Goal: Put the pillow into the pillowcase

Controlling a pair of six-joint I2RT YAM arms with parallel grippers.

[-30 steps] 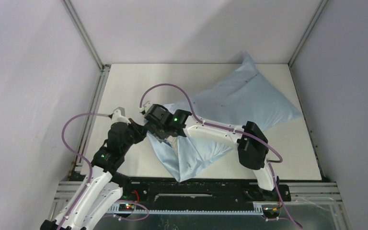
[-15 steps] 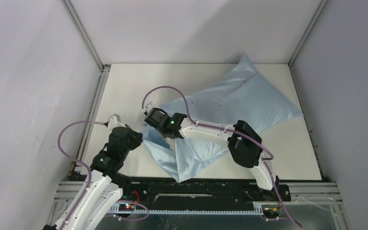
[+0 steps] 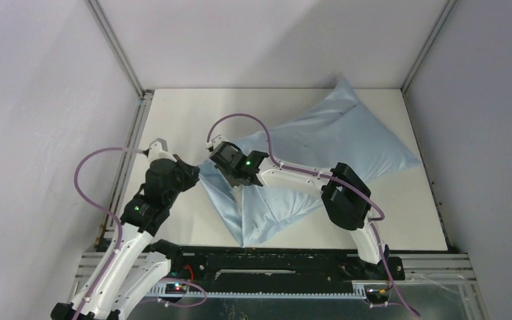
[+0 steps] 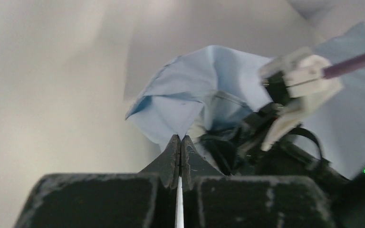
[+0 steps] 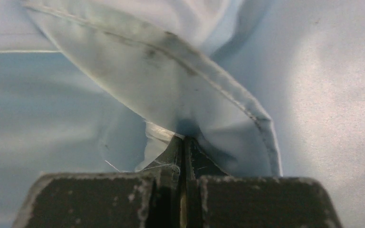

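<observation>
The light blue pillowcase lies slanted across the table, plump at its far right end and flat and creased at its near left end. The pillow is mostly hidden; a little of its white fabric shows in the case's opening, by my right gripper's tips. My left gripper is shut on a corner of the case's left edge, which the left wrist view shows as a blue fold rising from the closed tips. My right gripper is close beside it. In the right wrist view its tips are shut on a hemmed fold of the pillowcase.
The pale table is walled by grey panels with metal posts at the back corners. Purple cables loop over both arms. The right arm's elbow hangs over the case. A black rail runs along the near edge.
The right gripper has shut on a fold of the pillowcase. The left arm has moved a little farther up the table with its corner, and the near end of the case has shifted.
</observation>
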